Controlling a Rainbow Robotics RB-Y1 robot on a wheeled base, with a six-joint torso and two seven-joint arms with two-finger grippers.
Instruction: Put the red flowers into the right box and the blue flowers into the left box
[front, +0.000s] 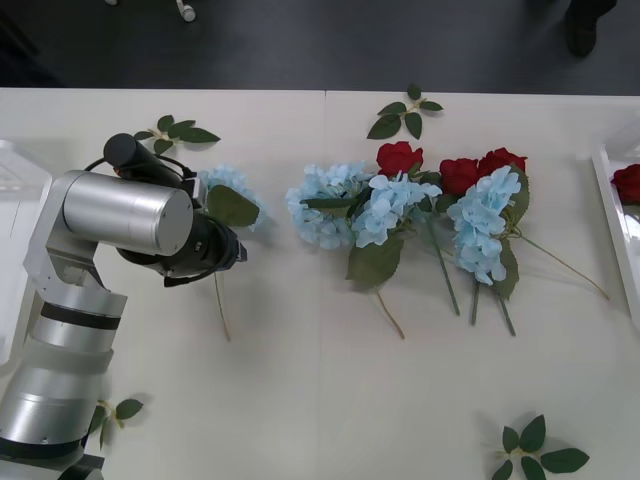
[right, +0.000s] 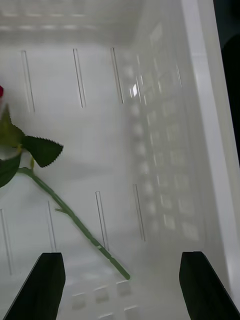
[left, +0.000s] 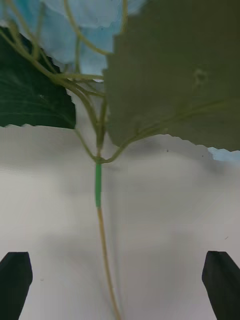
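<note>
My left gripper (left: 120, 287) has its jaws wide open above the white table (front: 300, 400), and the thin stem of one blue hydrangea (front: 232, 192) runs between my two fingers without touching them. Its head and broad leaf lie just ahead of the jaws. My right gripper (right: 120, 285) is partly open, over the right box (right: 210, 125), where one red rose (right: 75, 220) lies with its stem near my fingers. Further to the right of my left jaws, three blue hydrangeas (front: 395, 205) and three red roses (front: 460, 172) lie mixed together.

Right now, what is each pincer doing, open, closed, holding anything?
Left pincer: open, straddling the blue flower's stem.
Right pincer: open, empty, above the right box with a red flower inside.
</note>
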